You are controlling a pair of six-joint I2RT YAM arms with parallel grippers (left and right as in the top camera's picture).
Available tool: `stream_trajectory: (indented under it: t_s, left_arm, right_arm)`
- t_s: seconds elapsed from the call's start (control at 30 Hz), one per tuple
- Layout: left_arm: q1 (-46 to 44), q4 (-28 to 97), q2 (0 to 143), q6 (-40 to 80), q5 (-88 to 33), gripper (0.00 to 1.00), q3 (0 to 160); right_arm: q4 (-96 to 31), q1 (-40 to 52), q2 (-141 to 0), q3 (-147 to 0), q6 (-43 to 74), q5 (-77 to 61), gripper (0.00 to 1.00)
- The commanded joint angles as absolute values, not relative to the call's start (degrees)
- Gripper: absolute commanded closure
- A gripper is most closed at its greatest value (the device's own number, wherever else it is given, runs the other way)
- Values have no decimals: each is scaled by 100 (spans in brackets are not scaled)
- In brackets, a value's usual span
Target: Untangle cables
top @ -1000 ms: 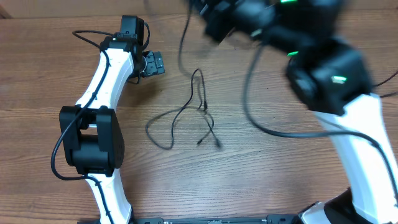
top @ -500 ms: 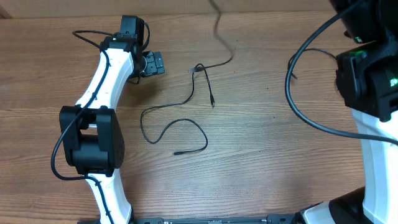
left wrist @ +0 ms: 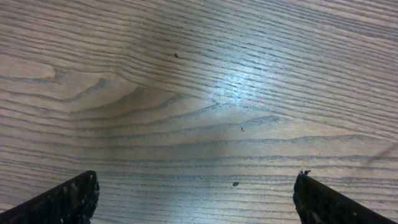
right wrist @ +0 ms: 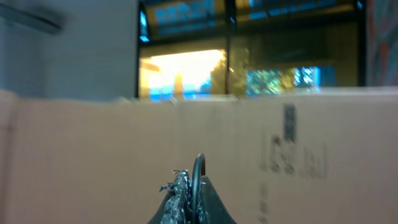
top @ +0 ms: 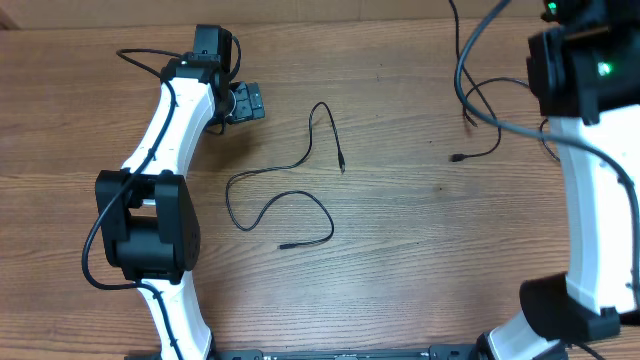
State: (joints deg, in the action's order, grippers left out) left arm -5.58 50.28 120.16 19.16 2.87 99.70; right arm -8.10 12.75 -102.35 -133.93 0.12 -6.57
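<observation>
At desk [top: 420,260] middle: loose cable [top: 290,190] is spread.
Left claw [left wrist: 196,180]: held apart.
Right claw [right wrist: 193,183]: clamped on second cable [right wrist: 198,163].

In the overhead view the right gripper [right wrist: 198,190] lies past the top edge, and the right arm [top: 590,190] hides part of 1 cable [top: 480,155].

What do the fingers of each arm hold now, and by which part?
Right fingers: a thin cable, pinched at a loop along its length. Left fingers: nothing.
</observation>
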Motion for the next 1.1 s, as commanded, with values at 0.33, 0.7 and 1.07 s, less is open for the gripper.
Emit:
stream_trajectory:
  t_s: [0.33, 0.7, 1.07]
  left_arm:
    - [-565, 5028, 12112, 1911, 355, 0, 9979]
    - [-565, 5028, 12112, 1911, 355, 0, 9979]
    - [-569, 5028, 12110, 1911, 355, 0, 9979]
  right_arm:
    - [-539, 1024, -10829, -13421, -121, -499, 96]
    - [-454, 722, -11627, -13421, -580, -281, 96]
    - [-456, -373, -13091, -13421, -628, -217, 96]
